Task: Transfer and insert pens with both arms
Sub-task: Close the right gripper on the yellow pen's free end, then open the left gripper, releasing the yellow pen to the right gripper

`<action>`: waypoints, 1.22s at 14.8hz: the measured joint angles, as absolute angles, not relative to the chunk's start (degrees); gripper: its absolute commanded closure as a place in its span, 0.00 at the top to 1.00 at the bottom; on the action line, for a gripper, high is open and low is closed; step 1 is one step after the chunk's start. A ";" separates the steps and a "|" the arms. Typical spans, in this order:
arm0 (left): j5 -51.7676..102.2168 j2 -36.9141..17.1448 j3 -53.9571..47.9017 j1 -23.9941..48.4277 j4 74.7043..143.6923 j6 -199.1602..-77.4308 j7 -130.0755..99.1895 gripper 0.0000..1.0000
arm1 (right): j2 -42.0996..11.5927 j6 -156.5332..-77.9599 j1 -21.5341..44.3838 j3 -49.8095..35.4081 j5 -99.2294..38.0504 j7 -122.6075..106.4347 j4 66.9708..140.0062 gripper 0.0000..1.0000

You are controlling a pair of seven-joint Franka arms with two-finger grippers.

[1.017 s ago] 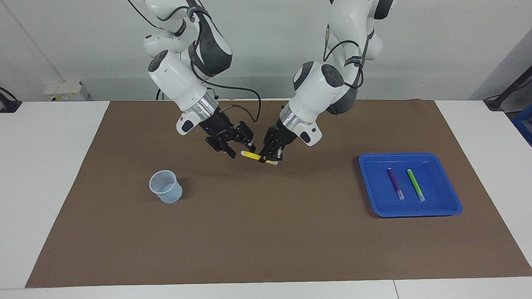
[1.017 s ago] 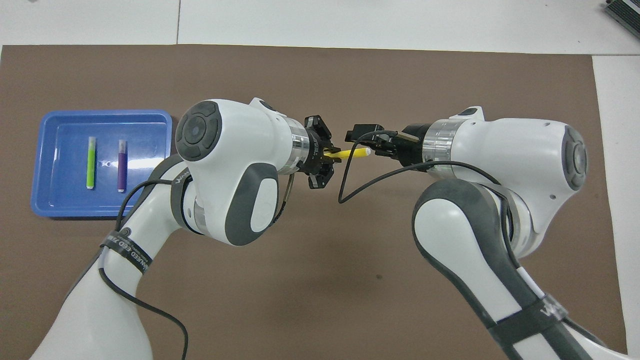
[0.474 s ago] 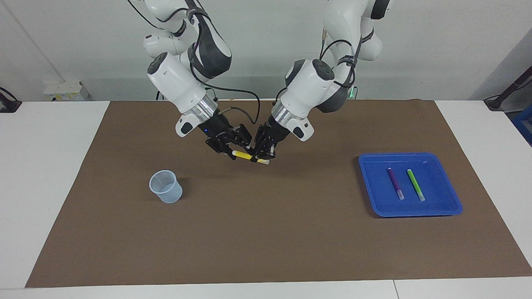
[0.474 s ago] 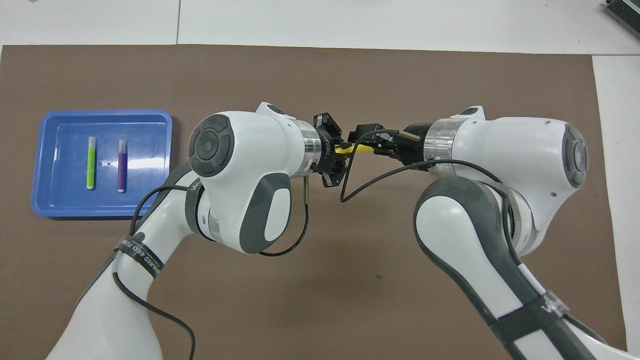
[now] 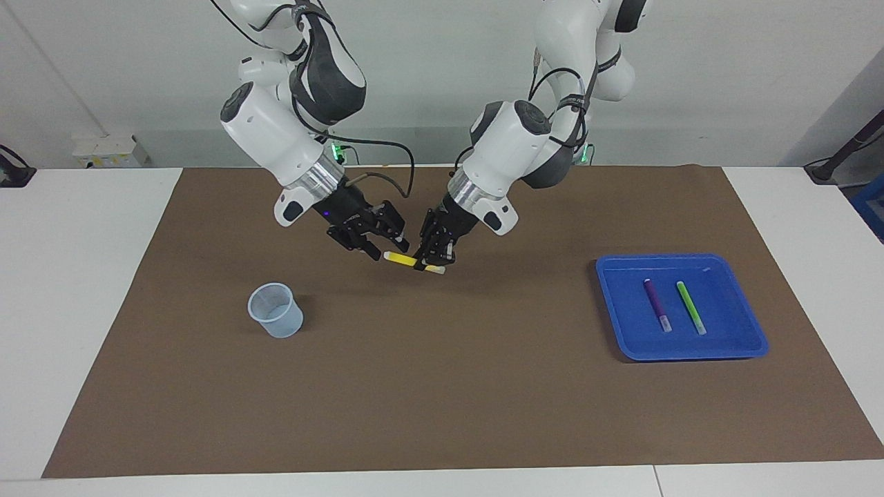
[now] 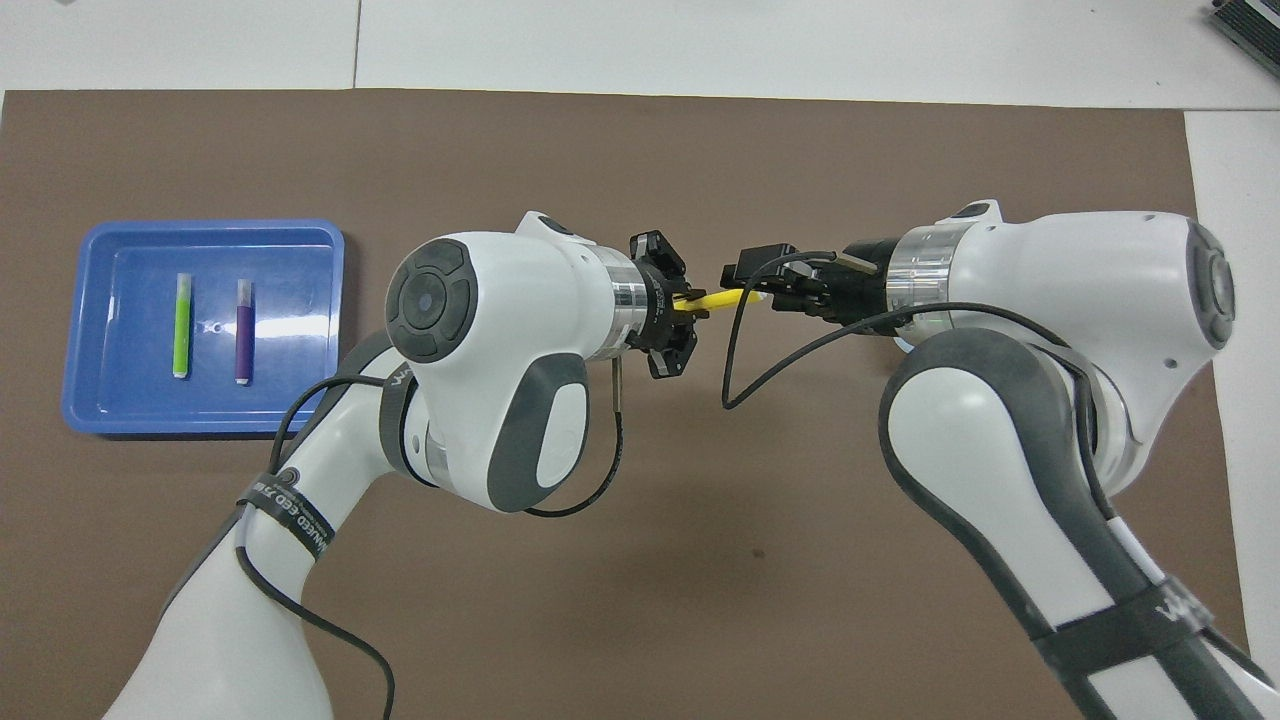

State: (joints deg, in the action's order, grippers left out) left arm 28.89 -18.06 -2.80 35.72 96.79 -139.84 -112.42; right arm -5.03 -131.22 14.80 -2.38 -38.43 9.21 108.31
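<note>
My left gripper (image 5: 429,261) is shut on the yellow pen (image 5: 400,259) and holds it level above the middle of the brown mat. It also shows in the overhead view (image 6: 686,311), with the yellow pen (image 6: 722,297) sticking out toward the right arm. My right gripper (image 5: 388,248) is open, and the pen's pale free end sits at its fingertips; the overhead view (image 6: 766,290) shows this too. The purple pen (image 5: 657,304) and green pen (image 5: 690,307) lie side by side in the blue tray (image 5: 680,258).
A pale translucent cup (image 5: 276,310) stands upright on the mat toward the right arm's end; the right arm hides it in the overhead view. The blue tray (image 6: 120,250) sits toward the left arm's end. The brown mat (image 5: 442,386) covers most of the white table.
My left gripper carried the yellow pen toward the right arm's end. My right gripper then drew back a little the same way, so the pen's end sits at its fingertips.
</note>
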 measured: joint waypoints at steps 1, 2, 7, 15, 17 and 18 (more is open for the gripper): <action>28.89 -18.06 -2.85 35.87 96.82 -140.17 -112.45 0.00 | -5.03 -130.87 14.47 -2.38 -38.43 8.12 108.25 0.72; 28.89 -18.06 -2.86 35.94 96.84 -140.60 -112.47 0.00 | -5.03 -129.86 13.88 -2.38 -38.43 6.70 108.18 0.73; 28.89 -18.06 -2.84 35.95 96.87 -141.21 -112.49 0.00 | -5.05 -122.97 8.96 -2.30 -38.43 -2.89 107.36 0.73; 28.89 -18.06 -2.84 36.16 96.96 -142.07 -112.56 0.00 | -9.11 -122.72 8.70 -2.59 -39.68 -4.17 101.93 0.73; 28.89 -18.06 -2.84 36.49 96.98 -142.57 -112.67 0.00 | -10.69 -122.72 8.73 -2.60 -39.72 -4.72 100.40 0.73; 28.89 -18.06 -2.85 36.62 96.99 -142.80 -112.72 0.00 | -11.27 -122.74 8.85 -2.61 -39.74 -4.97 100.01 0.73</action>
State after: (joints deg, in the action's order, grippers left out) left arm 28.89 -18.06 -2.85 36.62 96.99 -142.80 -112.72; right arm -11.27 -122.74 8.85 -2.61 -39.74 -4.97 100.01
